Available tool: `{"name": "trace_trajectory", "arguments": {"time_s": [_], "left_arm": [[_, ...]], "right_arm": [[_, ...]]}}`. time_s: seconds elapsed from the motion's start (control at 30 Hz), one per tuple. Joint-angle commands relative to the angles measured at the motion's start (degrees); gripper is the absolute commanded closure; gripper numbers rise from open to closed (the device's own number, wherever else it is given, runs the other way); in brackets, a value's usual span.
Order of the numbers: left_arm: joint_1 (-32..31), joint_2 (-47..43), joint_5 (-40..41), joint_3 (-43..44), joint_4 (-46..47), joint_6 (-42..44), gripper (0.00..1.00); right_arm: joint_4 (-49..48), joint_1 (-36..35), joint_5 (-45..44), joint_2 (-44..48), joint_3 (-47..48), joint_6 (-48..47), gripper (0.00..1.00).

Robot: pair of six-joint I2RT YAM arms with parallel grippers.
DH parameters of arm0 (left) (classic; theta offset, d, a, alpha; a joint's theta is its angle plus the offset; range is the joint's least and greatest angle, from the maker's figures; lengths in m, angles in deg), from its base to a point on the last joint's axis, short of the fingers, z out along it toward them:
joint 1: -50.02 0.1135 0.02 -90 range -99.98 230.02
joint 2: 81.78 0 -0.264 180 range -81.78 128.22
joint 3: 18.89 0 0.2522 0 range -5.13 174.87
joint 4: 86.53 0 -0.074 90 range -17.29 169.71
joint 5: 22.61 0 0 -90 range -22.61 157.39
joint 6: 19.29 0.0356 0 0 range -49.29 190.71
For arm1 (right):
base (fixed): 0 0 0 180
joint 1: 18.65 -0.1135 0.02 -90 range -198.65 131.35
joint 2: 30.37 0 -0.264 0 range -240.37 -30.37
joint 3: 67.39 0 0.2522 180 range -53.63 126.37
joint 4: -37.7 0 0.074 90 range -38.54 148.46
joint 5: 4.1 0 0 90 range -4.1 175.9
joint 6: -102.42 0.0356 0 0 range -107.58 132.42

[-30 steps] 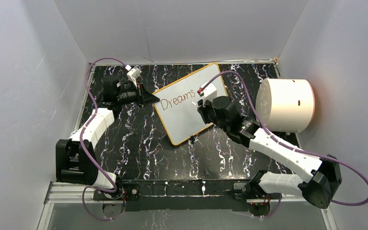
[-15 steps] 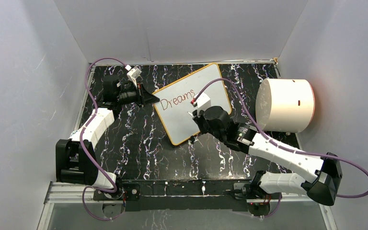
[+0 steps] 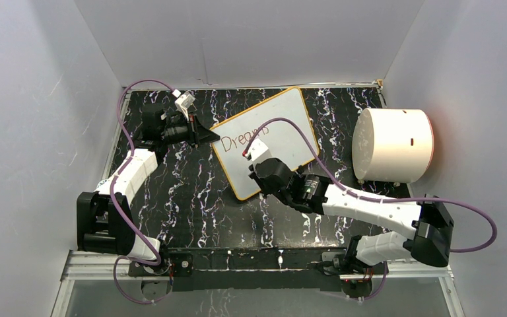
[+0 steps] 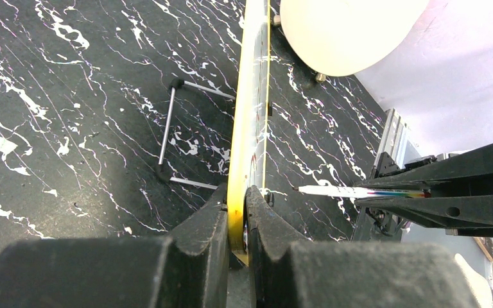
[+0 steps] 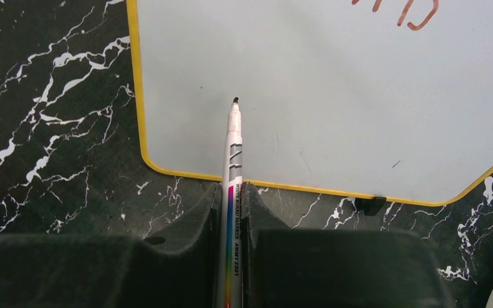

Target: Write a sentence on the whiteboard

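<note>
The whiteboard (image 3: 289, 125) stands tilted on the black marbled table, with "Dreams" in red on its upper part; my right wrist hides the word's end. My left gripper (image 3: 208, 135) is shut on the board's left edge, and the yellow rim (image 4: 249, 128) runs edge-on between its jaws (image 4: 237, 196). Over the board's lower left part, my right gripper (image 3: 257, 177) is shut on a white marker (image 5: 233, 151) with a rainbow stripe. The marker's dark tip points at bare whiteboard (image 5: 334, 83) just inside the rim; whether it touches I cannot tell. The marker (image 4: 353, 191) also shows from the side.
A big white cylinder (image 3: 394, 145) lies at the right of the table, close to the board's right end. A thin wire stand (image 4: 167, 135) props the board from behind. A small black clip (image 5: 369, 205) sits on the board's lower rim. Grey walls close in three sides.
My right arm has swung left and toward the near edge, carrying the marker from the end of "Dreams" down to the board's lower left. The left arm and the board have not moved.
</note>
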Motion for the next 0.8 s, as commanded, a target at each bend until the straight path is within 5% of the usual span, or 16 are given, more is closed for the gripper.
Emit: {"name": "trace_trajectory", "arguments": {"time_s": [0.0,0.77], "left_arm": [[-1.2,2.3,7.4,-1.3,-6.7,5.1,1.0],[-1.2,2.4,7.2,-1.3,-6.7,5.0,1.0]], "right_arm": [[-4.4,-1.2,-3.8,-1.5,3.7,1.1,1.0],[-8.5,-1.4,-6.3,-7.3,7.4,-0.6,1.0]]}}
